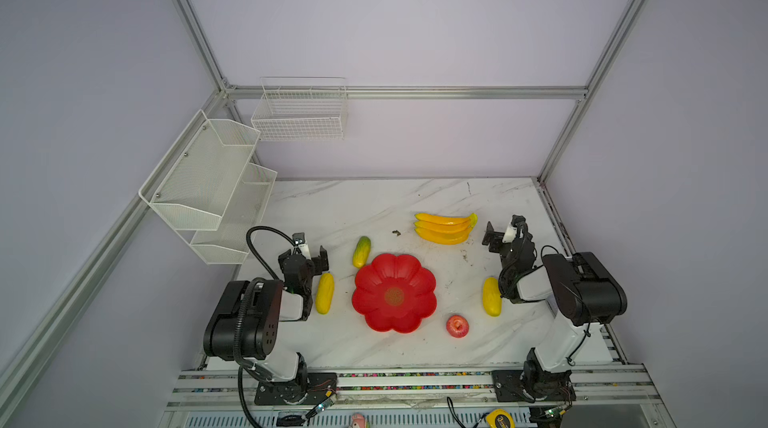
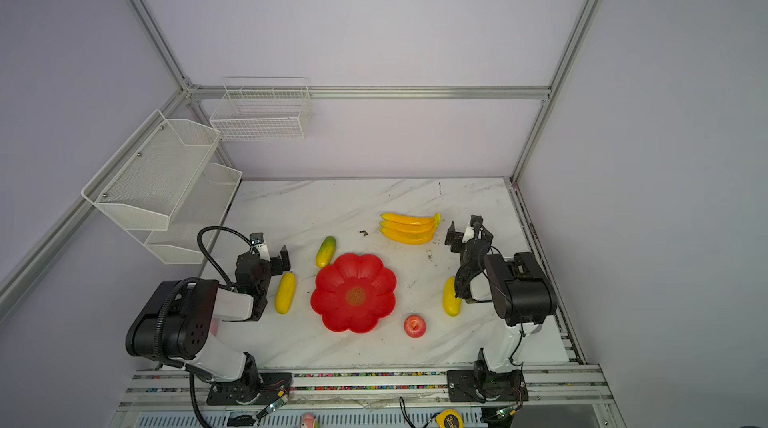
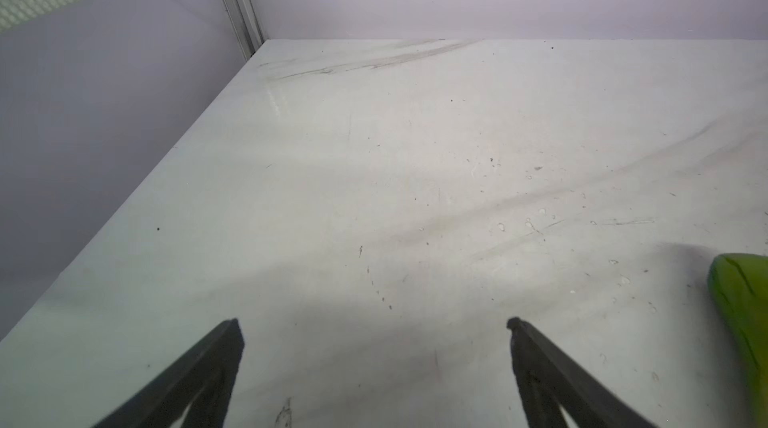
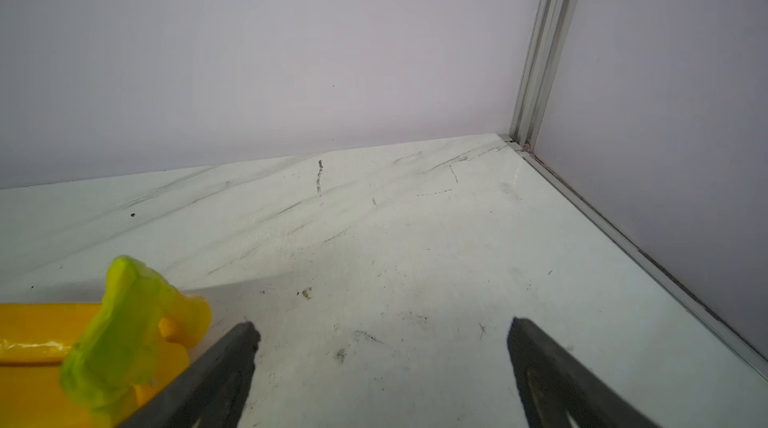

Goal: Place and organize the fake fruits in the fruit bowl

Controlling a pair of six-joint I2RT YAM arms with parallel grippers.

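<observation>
Surrounding the fruit bowl (image 1: 394, 293), fake fruits (image 1: 444, 228) lie scattered.

**Materials and Surface Finish**

The red flower-shaped plastic bowl (image 1: 376, 280) is glossy and smooth. The yellow-orange plastic banana bunch (image 1: 444, 228) is glossy. The white marble-patterned desk (image 1: 365, 205) is smooth and lightly scuffed. The white metal mesh baskets (image 1: 195, 180) look matt. The left pincer (image 3: 374, 322) has matt black fingers (image 3: 212, 359).

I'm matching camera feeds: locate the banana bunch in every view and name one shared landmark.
Top view: banana bunch behind the fruit bowl, near the right gripper.
Top view: banana bunch, same place.
Left wrist: not in it.
Right wrist: at the edge, stem end beside a finger.
Landmark: the right gripper.
</observation>
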